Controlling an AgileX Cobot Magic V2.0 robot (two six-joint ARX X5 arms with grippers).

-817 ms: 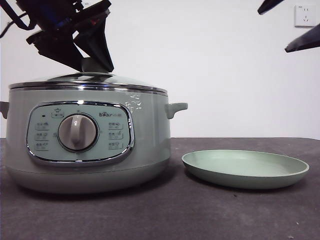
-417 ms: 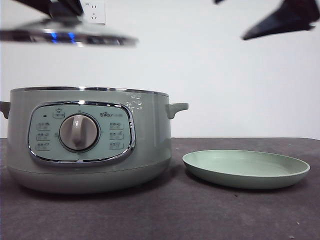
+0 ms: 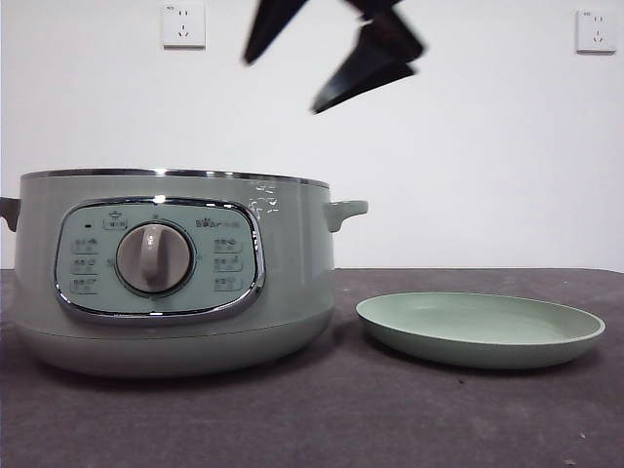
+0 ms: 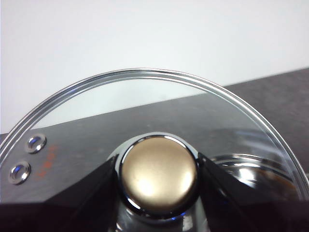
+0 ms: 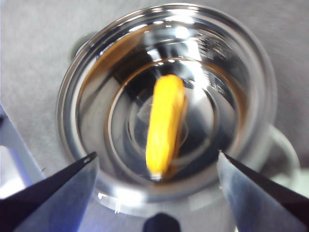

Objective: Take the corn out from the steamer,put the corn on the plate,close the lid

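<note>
The steamer (image 3: 166, 273) stands uncovered at the table's left; its chrome bowl (image 5: 96, 96) fills the right wrist view. Inside lies the yellow-orange corn (image 5: 166, 123), along the bowl's middle. My right gripper (image 5: 155, 155) hangs open high above the bowl, one jaw on each side of the corn and not touching it. In the front view the right gripper (image 3: 281, 86) shows above the steamer's right half. The empty green plate (image 3: 480, 331) sits right of the steamer. My left gripper (image 4: 158, 180) is shut on the knob (image 4: 158, 171) of the glass lid (image 4: 96, 121), held in the air outside the front view.
Dark table surface (image 3: 390, 419) stretches in front of the steamer and plate. A white wall with two sockets (image 3: 183, 24) stands behind. The steamer's side handle (image 3: 346, 210) sticks out toward the plate.
The left gripper has lifted the lid off the steamer and carried it up out of the front view. The right gripper has swung left from the top right corner to above the steamer.
</note>
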